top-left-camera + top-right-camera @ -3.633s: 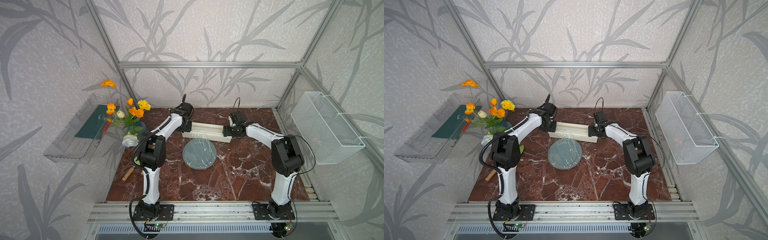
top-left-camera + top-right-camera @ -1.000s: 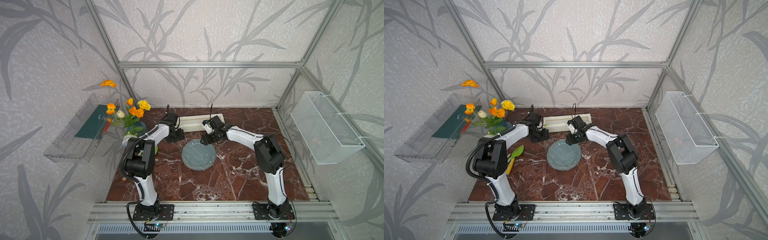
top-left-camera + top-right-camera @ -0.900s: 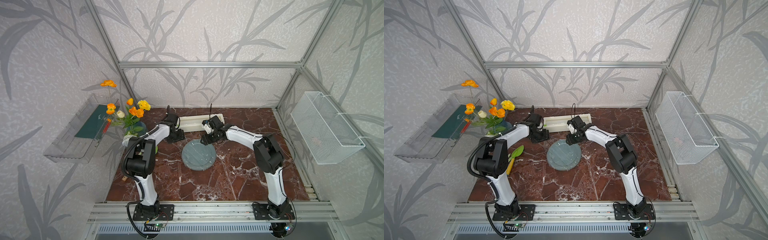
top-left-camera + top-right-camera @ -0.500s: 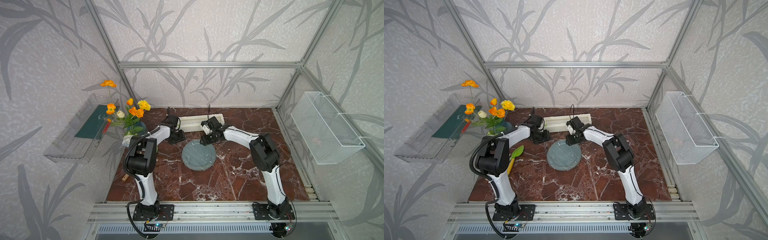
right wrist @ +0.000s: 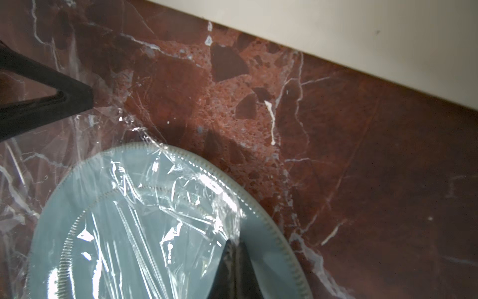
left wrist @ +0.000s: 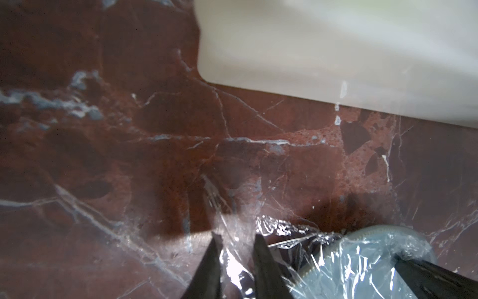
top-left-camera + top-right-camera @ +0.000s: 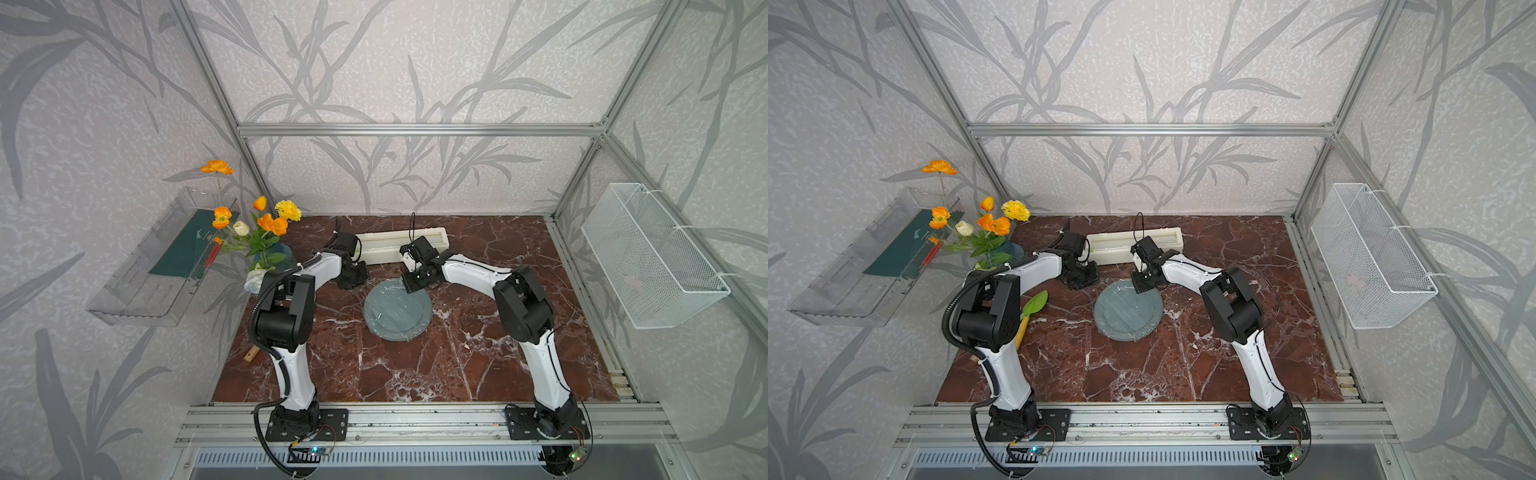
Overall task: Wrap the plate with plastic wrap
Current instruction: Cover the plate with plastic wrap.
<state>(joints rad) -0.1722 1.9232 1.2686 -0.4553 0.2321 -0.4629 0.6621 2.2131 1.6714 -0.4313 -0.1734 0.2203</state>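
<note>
Plate (image 7: 397, 309): round, grey-blue, ridged rim, mid table (image 7: 478, 365), under the wrap.
Plastic wrap (image 5: 155, 207): thin, clear, shiny, crinkled, spilling onto the table.
Left hand (image 6: 236, 248): small gap, wrap between, cannot tell if gripped.
Right hand (image 5: 234, 248): fingers pressed together, tips on the plate.
Box (image 7: 382, 247): long, cream, near back edge.

The left arm (image 7: 297, 374) and right arm (image 7: 544, 370) have white shells, black joint housings and bases, and tapered black jaws. A corrugated black cable runs along the left.
</note>
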